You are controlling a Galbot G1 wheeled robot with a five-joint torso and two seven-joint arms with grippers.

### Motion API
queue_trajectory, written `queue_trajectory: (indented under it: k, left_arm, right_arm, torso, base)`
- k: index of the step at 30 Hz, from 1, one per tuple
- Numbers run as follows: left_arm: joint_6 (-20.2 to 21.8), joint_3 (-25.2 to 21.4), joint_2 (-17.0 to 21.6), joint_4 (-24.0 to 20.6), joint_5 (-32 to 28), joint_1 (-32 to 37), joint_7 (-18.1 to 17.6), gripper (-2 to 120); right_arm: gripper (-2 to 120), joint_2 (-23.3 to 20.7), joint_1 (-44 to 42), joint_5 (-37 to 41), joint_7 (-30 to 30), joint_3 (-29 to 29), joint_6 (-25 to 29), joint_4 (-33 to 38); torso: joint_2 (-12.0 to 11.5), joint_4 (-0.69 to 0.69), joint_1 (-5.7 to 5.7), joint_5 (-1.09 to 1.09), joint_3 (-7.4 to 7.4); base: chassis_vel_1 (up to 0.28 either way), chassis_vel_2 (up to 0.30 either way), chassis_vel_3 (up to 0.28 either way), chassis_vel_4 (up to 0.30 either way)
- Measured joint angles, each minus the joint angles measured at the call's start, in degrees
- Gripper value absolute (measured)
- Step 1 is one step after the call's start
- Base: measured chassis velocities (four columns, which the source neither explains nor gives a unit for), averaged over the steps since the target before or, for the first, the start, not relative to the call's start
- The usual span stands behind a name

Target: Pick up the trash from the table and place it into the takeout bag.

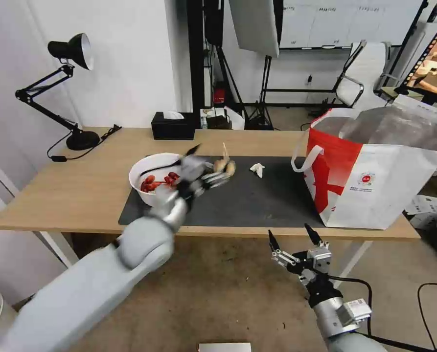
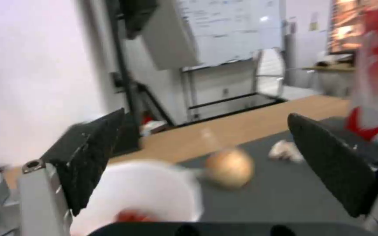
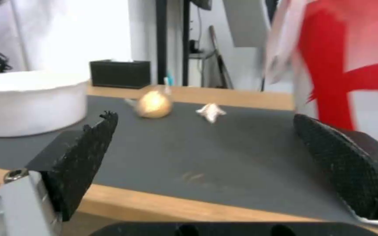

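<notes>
Head view shows my left end effector (image 1: 206, 164) with fingers apart, above the surface (image 1: 71, 186) between the white bowl (image 1: 149, 183) and the tan bundle (image 1: 225, 166) at its 3 o'clock. I think I am drawing back from the bundle; next I must leave it on the mat and bring my left arm back to the table's front edge. My right end effector (image 1: 291, 239) waits low, fingers apart.

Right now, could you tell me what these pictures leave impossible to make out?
- Head view: the left gripper and arm cover part of the white bowl and tan bundle.
- Head view: the takeout bag's lower interior is hidden behind its walls.
- Left wrist view: motion blur smears the bundle and crumpled tissue.
</notes>
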Motion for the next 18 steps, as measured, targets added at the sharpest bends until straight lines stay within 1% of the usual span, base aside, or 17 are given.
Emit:
queue_trajectory:
  k: [1,2,3,4,5,6,8,9,10,11,12,15,18]
  left_arm:
    - [0.0,0.0,0.0,0.0,0.0,0.0,0.0,100]
    - [-1.0,-2.6,-0.8,-0.3,2.2,4.5,0.2,100]
    - [-1.9,-4.4,-1.7,-0.3,4.1,7.8,0.5,100]
    - [-2.9,-6.5,-3.2,-0.2,6.5,12.0,1.0,100]
    - [-3.5,-8.3,-4.9,-0.2,8.6,16.0,1.3,100]
    - [-3.5,-8.3,-4.9,-0.2,8.6,16.0,1.3,100]
    - [-4.9,-10.9,-9.1,0.1,12.6,22.5,1.7,100]
    - [-5.4,-11.4,-10.5,0.3,14.1,24.3,1.9,100]
    - [-5.4,-11.4,-10.5,0.3,14.1,24.3,1.9,100]
    - [-6.0,-11.8,-12.3,0.7,15.7,26.2,2.1,100]
    - [-6.3,-11.9,-13.1,0.9,16.4,27.0,2.3,100]
    - [-6.4,-12.0,-14.0,1.3,16.9,27.5,2.6,100]
    - [-6.4,-12.0,-14.0,1.4,16.7,27.2,2.6,100]
  right_arm:
    - [100,0.0,0.0,0.0,0.0,0.0,0.0,0.0]
    - [100,0.0,-0.4,-0.6,0.0,1.3,0.7,0.0]
    - [100,0.1,-1.0,-1.2,0.0,2.4,1.3,-0.1]
    - [100,0.2,-1.4,-1.8,0.0,3.3,2.0,-0.4]
    - [100,0.4,-1.7,-2.6,0.2,4.0,2.7,-0.8]
    - [100,0.4,-1.7,-2.6,0.2,4.0,2.7,-0.8]
    - [100,0.7,-2.0,-3.4,0.5,4.6,3.4,-2.2]
    - [100,0.9,-2.1,-3.4,0.6,4.6,3.4,-3.2]
    - [100,0.9,-2.1,-3.4,0.6,4.6,3.4,-3.2]
    - [100,1.2,-2.3,-3.1,0.7,4.6,3.4,-4.5]
    - [100,1.3,-2.4,-2.8,0.7,4.5,3.4,-5.0]
    - [100,1.6,-2.7,-2.4,0.7,4.3,3.4,-5.2]
    - [100,1.6,-2.7,-2.1,0.7,4.1,3.2,-5.2]
  torso:
    - [0.0,0.00,0.00,0.00,0.00]
    - [0.0,0.00,0.00,0.00,0.00]
    - [0.0,-0.01,0.00,-0.04,0.00]
    - [0.0,-0.04,0.00,-0.04,0.00]
    - [0.0,-0.02,0.00,-0.02,0.01]
    - [0.0,-0.02,0.00,-0.02,0.01]
    - [0.0,0.01,-0.01,-0.02,0.00]
    - [0.0,0.00,-0.01,-0.01,0.00]
    - [0.0,0.00,-0.01,-0.01,0.00]
    - [0.0,-0.01,-0.01,0.00,0.01]
    - [0.0,-0.01,0.00,0.00,0.01]
    - [0.0,-0.02,0.00,0.00,0.01]
    - [0.0,-0.02,0.00,0.00,0.01]
  base:
    - [0.000,0.000,0.000,0.000]
    - [0.000,0.000,0.000,0.000]
    - [0.000,0.000,0.000,0.000]
    - [0.000,0.000,0.000,0.000]
    - [0.000,0.000,0.000,0.000]
    - [0.000,0.000,0.000,0.000]
    - [0.000,0.000,0.000,0.000]
    - [0.000,0.000,0.000,0.000]
    - [0.000,0.000,0.000,0.000]
    - [0.000,0.000,0.000,0.000]
    - [0.000,0.000,0.000,0.000]
    - [0.000,0.000,0.000,0.000]
    - [0.000,0.000,0.000,0.000]
